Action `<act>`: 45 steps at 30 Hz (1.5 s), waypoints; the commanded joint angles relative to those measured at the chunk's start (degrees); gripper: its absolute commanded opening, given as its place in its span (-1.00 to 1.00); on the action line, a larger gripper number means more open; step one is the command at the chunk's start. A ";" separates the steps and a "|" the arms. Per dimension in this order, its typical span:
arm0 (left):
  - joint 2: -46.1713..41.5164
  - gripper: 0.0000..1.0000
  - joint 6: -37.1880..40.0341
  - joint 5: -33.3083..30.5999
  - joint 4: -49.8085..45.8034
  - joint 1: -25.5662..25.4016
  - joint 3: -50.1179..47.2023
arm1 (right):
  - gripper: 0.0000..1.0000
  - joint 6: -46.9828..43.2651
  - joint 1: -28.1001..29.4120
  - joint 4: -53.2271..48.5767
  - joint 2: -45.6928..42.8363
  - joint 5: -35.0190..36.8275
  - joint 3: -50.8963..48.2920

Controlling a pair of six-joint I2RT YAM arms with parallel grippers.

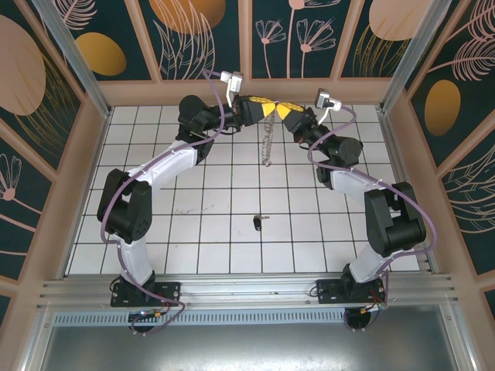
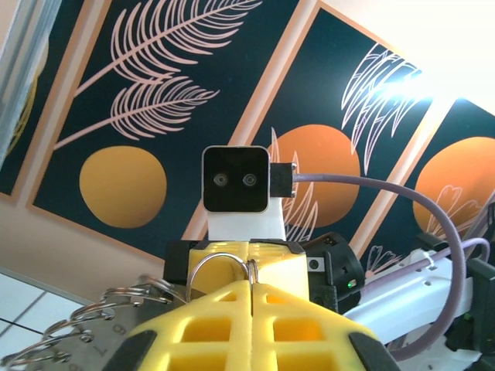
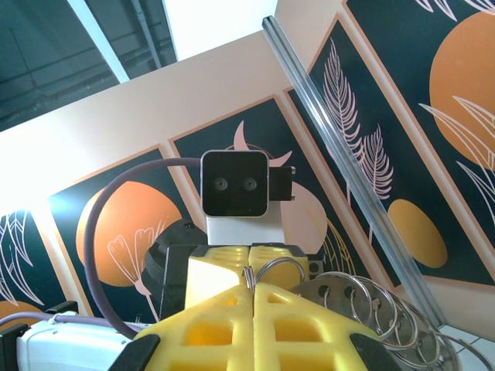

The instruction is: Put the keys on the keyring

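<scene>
Left pincer (image 1: 267, 108) and right pincer (image 1: 287, 110) both clamped shut on the keyring (image 1: 267, 145), which dangles just below them. Key (image 1: 257, 222) lies on bench (image 1: 348, 232), well apart, on their near side. Judged light, slippery: pinch its black head.

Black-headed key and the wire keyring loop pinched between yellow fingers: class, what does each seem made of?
The small black-headed key: matt black head, probably plastic; pale blade, probably metal, too small to confirm. The thin wire keyring loop: shiny silver-grey, likely steel.

place: lab robot cell | cues: aluminium frame (image 1: 247, 292), printed panels (image 1: 193, 35), gridded table (image 1: 232, 239)
</scene>
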 commanded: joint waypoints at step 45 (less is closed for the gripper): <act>-2.50 -1.00 54.27 14.18 -60.31 1.33 17.72 | -0.27 -18.28 -7.07 -32.36 -17.57 -17.46 -5.16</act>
